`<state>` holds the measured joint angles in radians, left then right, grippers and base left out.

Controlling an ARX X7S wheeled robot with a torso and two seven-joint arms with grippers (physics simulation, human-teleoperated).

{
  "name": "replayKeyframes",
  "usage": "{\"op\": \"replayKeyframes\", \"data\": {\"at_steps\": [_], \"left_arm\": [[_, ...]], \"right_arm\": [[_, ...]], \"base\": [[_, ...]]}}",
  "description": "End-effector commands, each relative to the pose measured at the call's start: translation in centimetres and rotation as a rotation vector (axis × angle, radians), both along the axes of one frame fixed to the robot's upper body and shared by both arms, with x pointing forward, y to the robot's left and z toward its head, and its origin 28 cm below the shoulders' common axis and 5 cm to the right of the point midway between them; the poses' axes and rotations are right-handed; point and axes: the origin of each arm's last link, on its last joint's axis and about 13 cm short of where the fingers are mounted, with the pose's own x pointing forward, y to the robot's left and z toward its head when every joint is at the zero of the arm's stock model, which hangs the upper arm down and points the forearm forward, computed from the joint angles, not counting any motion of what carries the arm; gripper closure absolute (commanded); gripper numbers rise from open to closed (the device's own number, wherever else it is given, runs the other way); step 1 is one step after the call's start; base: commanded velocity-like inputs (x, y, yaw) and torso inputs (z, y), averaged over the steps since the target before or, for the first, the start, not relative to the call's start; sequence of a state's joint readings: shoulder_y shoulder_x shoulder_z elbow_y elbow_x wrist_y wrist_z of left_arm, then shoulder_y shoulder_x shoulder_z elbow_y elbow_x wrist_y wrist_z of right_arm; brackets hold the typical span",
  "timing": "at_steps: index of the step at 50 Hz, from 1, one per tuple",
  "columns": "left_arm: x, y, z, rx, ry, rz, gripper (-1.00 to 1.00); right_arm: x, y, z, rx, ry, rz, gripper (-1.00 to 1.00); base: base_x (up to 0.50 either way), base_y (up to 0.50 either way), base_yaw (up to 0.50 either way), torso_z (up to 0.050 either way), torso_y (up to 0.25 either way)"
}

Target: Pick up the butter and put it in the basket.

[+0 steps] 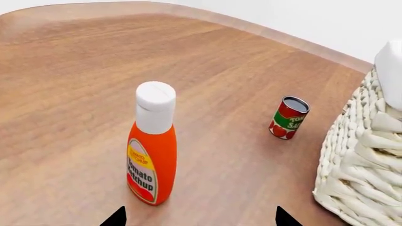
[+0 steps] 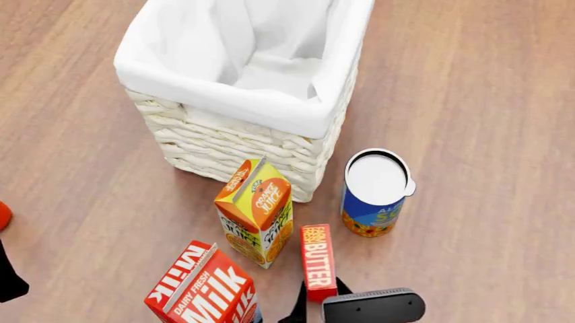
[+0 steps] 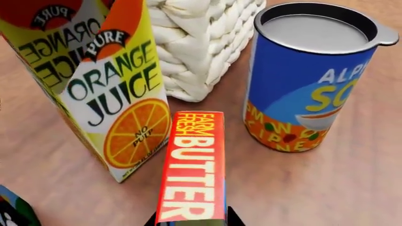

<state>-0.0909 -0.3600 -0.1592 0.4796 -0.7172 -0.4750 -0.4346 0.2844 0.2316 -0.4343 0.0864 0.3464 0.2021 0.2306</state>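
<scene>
The right gripper [image 3: 191,221] has its dark jaws set one on each side of the near end of the butter [image 3: 191,167], close against its faces; whether they actually pinch it I cannot tell. From the head view that arm comes in low at the near edge, its black body lying just in front of the box [image 2: 318,261], level with the worktop [image 2: 467,101]. The butter lies flat on the wood, its length running away from the jaws towards the basket [image 2: 235,138].

Just beside it on one side stands the orange juice carton [image 2: 256,214], upright; on the other side stands a blue soup can [image 2: 375,194], a little apart. The milk carton [image 2: 202,288] sits nearer the robot, next to the juice. The basket stands beyond them all, with the juice carton close against its woven wall.

The left gripper [image 1: 199,219] shows only two black tips, spread wide apart with nothing between them. It hovers low, looking across the wood at a ketchup bottle [image 1: 152,146] standing upright and a small tomato tin [image 1: 289,117] farther off.
</scene>
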Motion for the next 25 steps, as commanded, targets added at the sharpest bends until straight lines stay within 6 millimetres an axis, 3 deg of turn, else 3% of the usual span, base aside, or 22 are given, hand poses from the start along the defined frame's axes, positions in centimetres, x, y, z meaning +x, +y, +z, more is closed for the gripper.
{"op": "replayKeyframes", "data": {"at_steps": [1,12,25], "left_arm": [[-0.1,-0.1,0.1,-0.003,-0.001,-0.001,-1.00],[-0.1,-0.2,0.0,0.000,0.000,-0.003,-1.00],[0.2,-0.3,-0.1,0.002,-0.001,-0.007,-1.00]], "right_arm": [[-1.3,0.1,0.8,-0.039,-0.052,-0.008,1.00],[-5.4,-0.1,3.9,-0.088,-0.139,-0.050,1.00],[-8.6,-0.2,7.0,-0.154,-0.214,-0.082,1.00]], "base": [[0.00,0.00,0.00,0.000,0.000],[0.00,0.00,0.00,0.000,0.000],[0.00,0.00,0.00,0.000,0.000]]}}
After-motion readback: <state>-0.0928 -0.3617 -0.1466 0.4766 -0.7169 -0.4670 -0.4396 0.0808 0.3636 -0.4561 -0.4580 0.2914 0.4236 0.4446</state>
